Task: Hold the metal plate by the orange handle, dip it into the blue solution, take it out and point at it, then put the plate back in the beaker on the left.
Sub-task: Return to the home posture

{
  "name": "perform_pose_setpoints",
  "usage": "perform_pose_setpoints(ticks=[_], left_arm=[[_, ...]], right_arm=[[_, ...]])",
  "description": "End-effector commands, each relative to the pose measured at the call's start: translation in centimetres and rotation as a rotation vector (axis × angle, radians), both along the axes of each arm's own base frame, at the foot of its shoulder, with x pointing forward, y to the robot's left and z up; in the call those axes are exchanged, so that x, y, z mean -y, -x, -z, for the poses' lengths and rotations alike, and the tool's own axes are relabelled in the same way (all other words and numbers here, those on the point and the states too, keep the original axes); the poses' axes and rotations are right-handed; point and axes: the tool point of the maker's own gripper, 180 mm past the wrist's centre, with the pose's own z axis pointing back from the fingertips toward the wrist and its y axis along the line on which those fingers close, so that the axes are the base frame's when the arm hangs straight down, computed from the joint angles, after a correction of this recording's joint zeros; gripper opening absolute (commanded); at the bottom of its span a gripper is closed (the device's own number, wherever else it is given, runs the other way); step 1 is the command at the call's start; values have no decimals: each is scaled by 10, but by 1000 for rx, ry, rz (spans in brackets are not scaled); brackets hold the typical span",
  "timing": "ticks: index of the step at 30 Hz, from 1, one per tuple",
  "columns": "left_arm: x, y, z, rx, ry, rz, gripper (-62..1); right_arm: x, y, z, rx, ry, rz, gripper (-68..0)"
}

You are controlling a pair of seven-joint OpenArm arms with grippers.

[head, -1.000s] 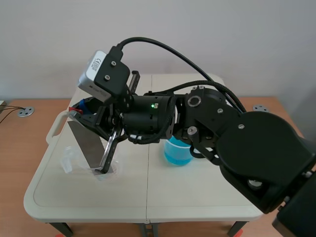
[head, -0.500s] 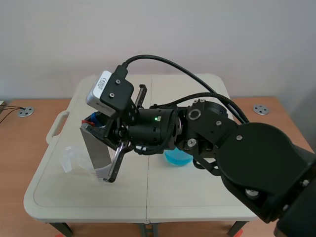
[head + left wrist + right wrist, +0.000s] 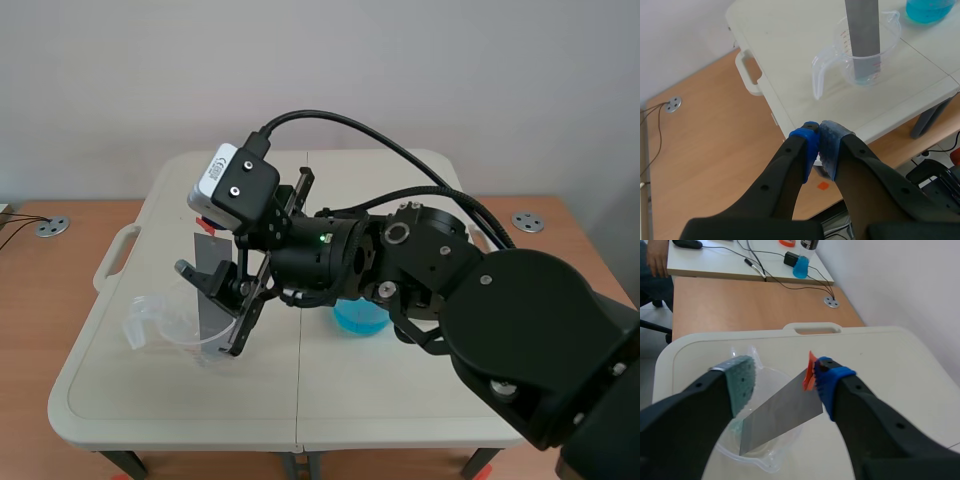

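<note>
Metal plate (image 3: 862,30) stands tilted in the clear beaker (image 3: 150,325), left of centre in the scene view, with the orange handle (image 3: 810,376) at its upper end. Right gripper (image 3: 786,386) straddles the plate with its fingers spread wide and nothing clamped. The handle sits just beside the blue pad (image 3: 832,385); can't tell if they touch. Left gripper (image 3: 817,150) is clenched on nothing, pads pressed together, off the table edge with the beaker well ahead of it. Blue solution beaker (image 3: 358,318) is centre frame, mostly behind the right arm. Everything sits on a white folding table (image 3: 400,400) with a centre seam and a carry-handle cut-out (image 3: 115,262) at mid-left. Wooden surface (image 3: 40,330) on both sides, round metal disc (image 3: 50,227) at far left, plain white wall (image 3: 450,70) across the top.
</note>
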Motion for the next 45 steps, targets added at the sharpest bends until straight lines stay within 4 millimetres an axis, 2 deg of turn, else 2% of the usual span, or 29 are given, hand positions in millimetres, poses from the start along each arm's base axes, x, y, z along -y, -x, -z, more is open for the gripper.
perform_pose_setpoints(ticks=[1, 7, 11, 19, 20, 22, 25, 26, 38, 45], left_arm=[[0, -2, -8, 25, 5, -2, -578], [0, -2, -7, 25, 4, -2, -578], [0, -2, -7, 25, 4, -2, -578], [1, -2, -8, 27, 5, -1, -566], [1, -3, -8, 29, 8, 2, -525], [1, -5, -9, 38, 5, 3, -382], [2, -12, -15, 73, 7, 9, -62], [3, -16, -19, 95, 12, 11, 11], [15, -56, -65, 333, 45, 76, 14], [35, -79, -68, 357, 63, 126, 14]], right_arm=[[2, -10, -12, 30, -28, 26, -291], [5, -18, -22, 66, -69, 67, -214], [12, -25, -43, 71, -180, 89, -184], [38, -30, -76, 84, -264, 109, -184], [42, -29, -79, 79, -268, 111, -184], [48, -25, -83, 67, -263, 117, -184], [57, -18, -87, 44, -259, 120, -184], [60, -16, -88, 36, -260, 128, -184], [114, 9, -87, -6, -242, 250, -184], [137, 31, -86, -11, -192, 316, -184]])
